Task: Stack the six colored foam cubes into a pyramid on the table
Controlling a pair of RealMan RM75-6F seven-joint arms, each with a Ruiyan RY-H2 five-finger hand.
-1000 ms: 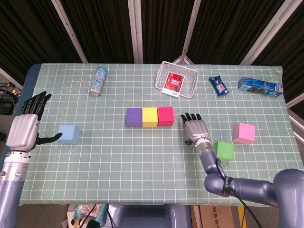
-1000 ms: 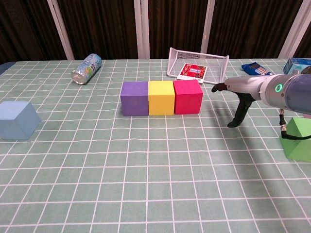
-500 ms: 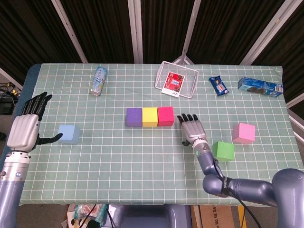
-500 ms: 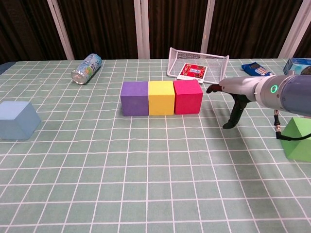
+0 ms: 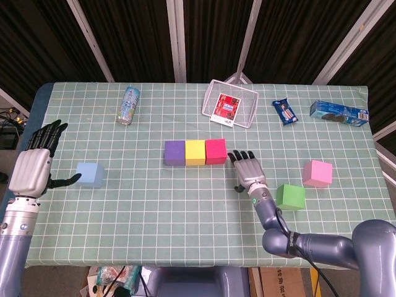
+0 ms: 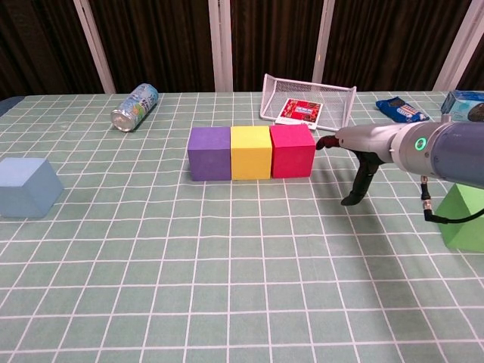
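On the table, which is covered with a green checked cloth, three foam cubes stand in one row and touch each other side by side: the purple cube, the yellow cube and the red cube. No cube lies on top of another one. The right hand is just beside the red cube, on its right side, with the palm facing down and the fingers spread apart; it holds nothing. In the chest view its fingertips are very near the red cube, but it is not possible to tell if they touch it, and the thumb points down toward the cloth. The green cube lies near the right forearm, and the pink cube is a little further to the right, apart from the green one. The light blue cube stands alone on the left part of the table, well apart from the row. The left hand is beside the light blue cube at the table's left edge; its fingers are spread and point toward the far side of the table, its thumb reaches toward the cube, and it grips nothing. At the far side of the table lie a can on its side, a white wire basket tilted over, a small snack packet and a blue box.
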